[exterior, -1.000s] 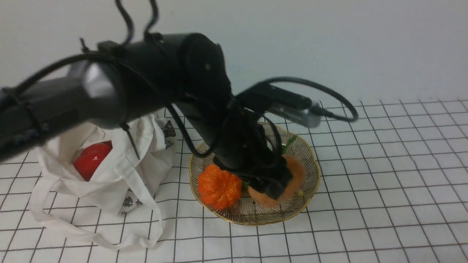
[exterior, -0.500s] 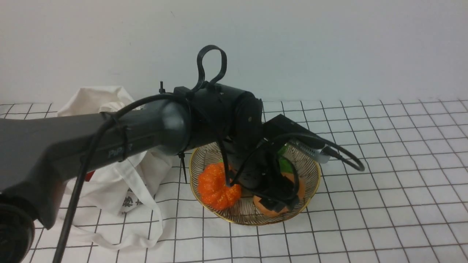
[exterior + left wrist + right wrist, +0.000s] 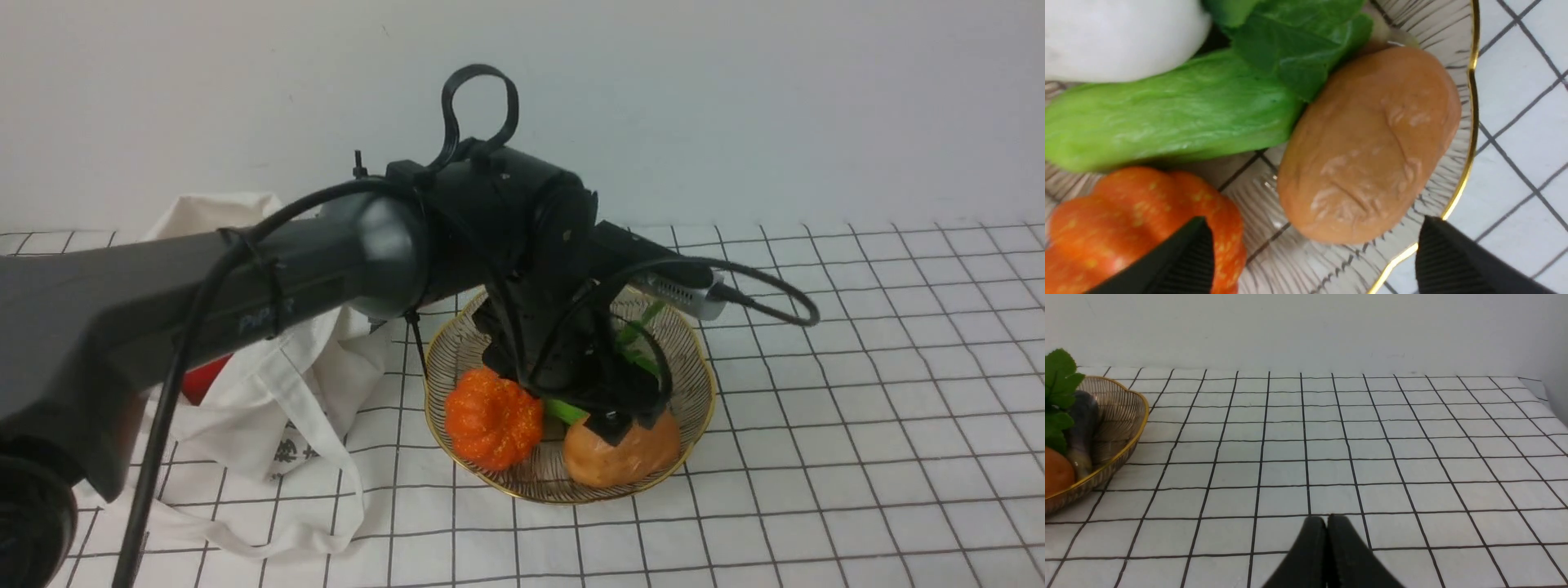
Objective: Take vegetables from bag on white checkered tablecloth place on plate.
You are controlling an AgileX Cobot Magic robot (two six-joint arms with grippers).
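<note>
The tan-brown potato [image 3: 624, 459] lies at the front right of the gold-rimmed striped plate [image 3: 461, 351], beside the orange pumpkin [image 3: 493, 420]. My left gripper [image 3: 614, 425] hangs just above the potato, open and empty. In the left wrist view the potato [image 3: 1367, 147] lies free between and beyond the spread fingertips [image 3: 1186, 261], touching neither. The off-white cloth bag [image 3: 269, 408] slumps left of the plate on the white checkered tablecloth [image 3: 857, 392]. My right gripper [image 3: 1327, 518] is shut and empty, low over the cloth, right of the plate [image 3: 1122, 416].
On the plate also lie a green leafy vegetable [image 3: 1167, 110] and a white oval [image 3: 1118, 36]. Something red [image 3: 204, 380] shows inside the bag behind my left arm. The bag's strap [image 3: 269, 543] loops toward the front edge. A plain wall stands behind.
My left gripper came down with the potato, set it on the plate, opened and rose a little. The potato now lies free.
</note>
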